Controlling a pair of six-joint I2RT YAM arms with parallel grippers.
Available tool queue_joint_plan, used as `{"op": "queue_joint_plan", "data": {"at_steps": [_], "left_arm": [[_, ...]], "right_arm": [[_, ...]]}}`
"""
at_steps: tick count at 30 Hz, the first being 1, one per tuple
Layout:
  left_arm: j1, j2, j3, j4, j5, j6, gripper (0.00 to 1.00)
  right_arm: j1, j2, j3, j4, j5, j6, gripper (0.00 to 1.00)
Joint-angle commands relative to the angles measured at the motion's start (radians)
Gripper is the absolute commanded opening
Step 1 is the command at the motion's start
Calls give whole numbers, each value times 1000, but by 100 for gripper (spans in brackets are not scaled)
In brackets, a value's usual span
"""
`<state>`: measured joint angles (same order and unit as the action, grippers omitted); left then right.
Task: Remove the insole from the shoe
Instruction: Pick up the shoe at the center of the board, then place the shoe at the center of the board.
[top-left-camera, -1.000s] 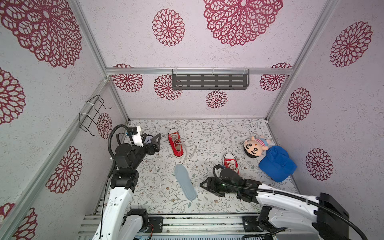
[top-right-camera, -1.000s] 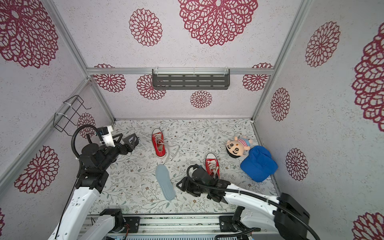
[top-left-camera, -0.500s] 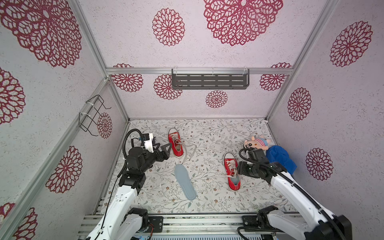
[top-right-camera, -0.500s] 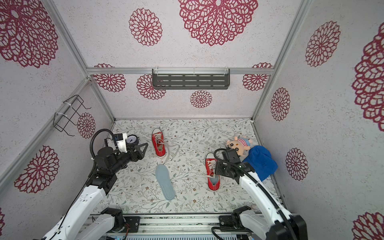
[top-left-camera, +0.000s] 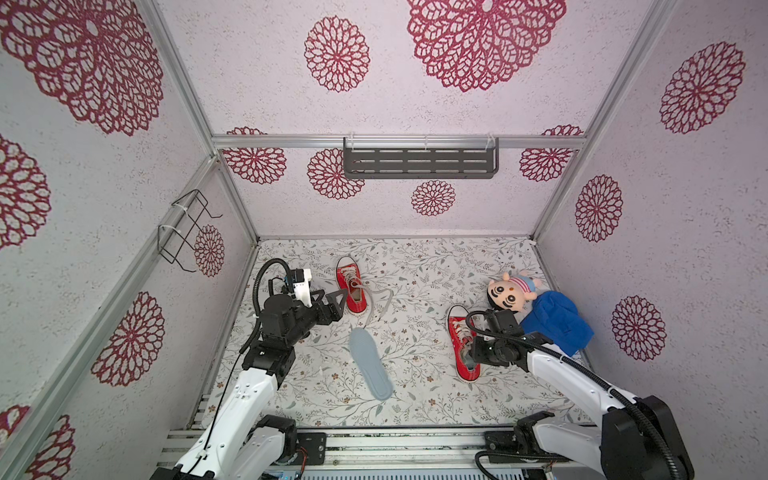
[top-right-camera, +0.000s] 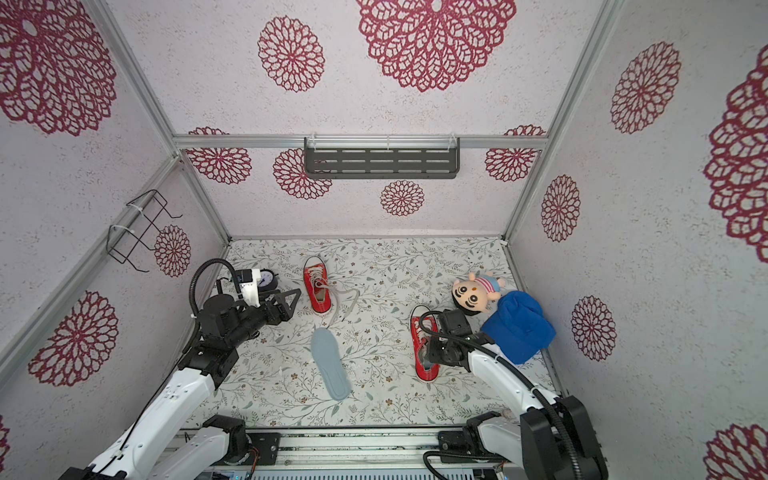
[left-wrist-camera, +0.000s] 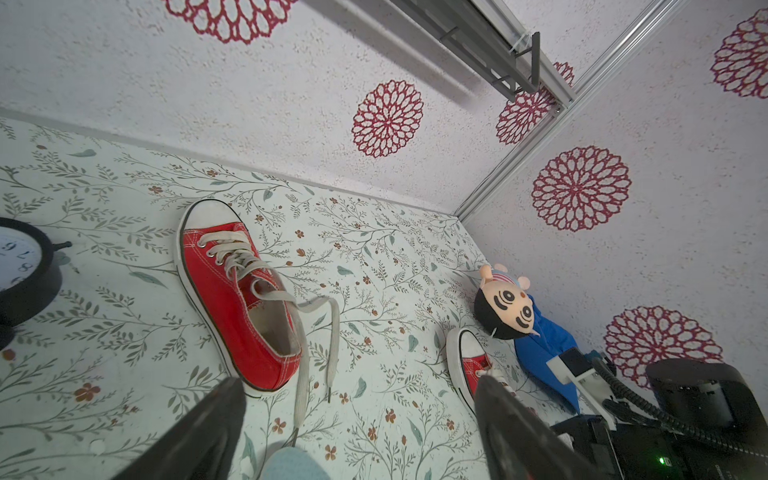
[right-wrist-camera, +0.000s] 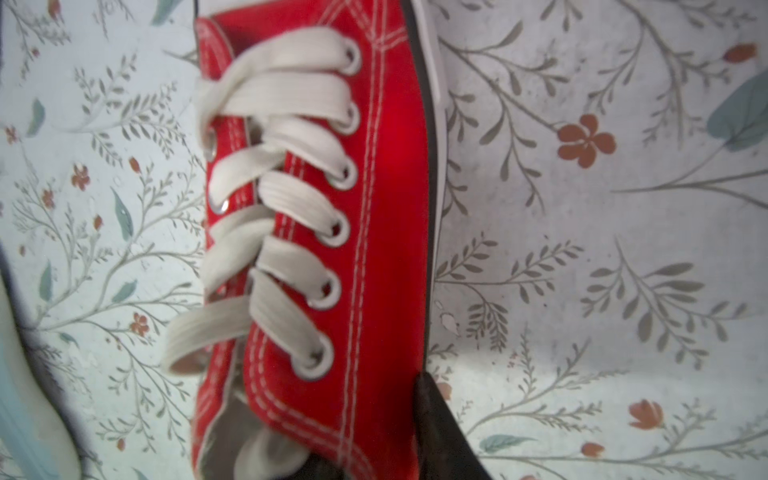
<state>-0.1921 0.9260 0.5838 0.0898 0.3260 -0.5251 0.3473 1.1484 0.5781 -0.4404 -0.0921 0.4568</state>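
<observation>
Two red shoes lie on the floral floor: one at the back left (top-left-camera: 351, 291) (left-wrist-camera: 237, 299), the other on the right (top-left-camera: 463, 345) (top-right-camera: 424, 349) (right-wrist-camera: 332, 208). A grey-blue insole (top-left-camera: 370, 363) (top-right-camera: 330, 361) lies flat between them. My right gripper (top-left-camera: 473, 357) (right-wrist-camera: 374, 424) is closing on the right shoe's side wall near the heel opening, one finger inside and one finger (right-wrist-camera: 436, 415) outside. Whether that shoe holds an insole is hidden. My left gripper (top-left-camera: 332, 297) (left-wrist-camera: 357, 395) hovers open beside the back left shoe, holding nothing.
A plush doll (top-left-camera: 511, 291) and a blue cap lie at the right wall, just behind my right arm. A black clock (top-right-camera: 268, 280) stands by the left wall. A wire rack (top-left-camera: 187, 232) hangs on the left wall and a dark shelf (top-left-camera: 419, 160) on the back wall.
My right arm swung from the front middle to the right shoe and its jaws are closing on the shoe's side. My left arm moved right, toward the back left shoe.
</observation>
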Motion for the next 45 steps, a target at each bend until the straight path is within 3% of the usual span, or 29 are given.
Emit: {"op": "queue_joint_plan", "data": {"at_steps": [1, 6, 11, 20, 25, 31, 37, 45], "left_arm": [[-16, 9, -3, 44, -5, -1, 89], [-30, 33, 2, 70, 5, 0, 89], [-48, 48, 5, 87, 0, 2, 89], [-70, 74, 10, 95, -11, -2, 89], [-73, 73, 13, 77, -16, -1, 89], [-76, 67, 13, 65, -19, 7, 89], [-83, 69, 20, 17, -16, 19, 89], [-128, 29, 19, -128, -9, 52, 87]], "right_arm": [[5, -62, 21, 107, -31, 21, 0], [38, -188, 35, 132, -76, 92, 0], [138, -224, 59, 157, -66, 163, 0], [391, -54, 122, 251, 116, 302, 0], [458, 65, 108, 380, 157, 373, 0], [475, 153, 88, 427, 135, 361, 0], [471, 136, 80, 367, 130, 333, 33], [399, -85, 96, 193, 134, 234, 56]]}}
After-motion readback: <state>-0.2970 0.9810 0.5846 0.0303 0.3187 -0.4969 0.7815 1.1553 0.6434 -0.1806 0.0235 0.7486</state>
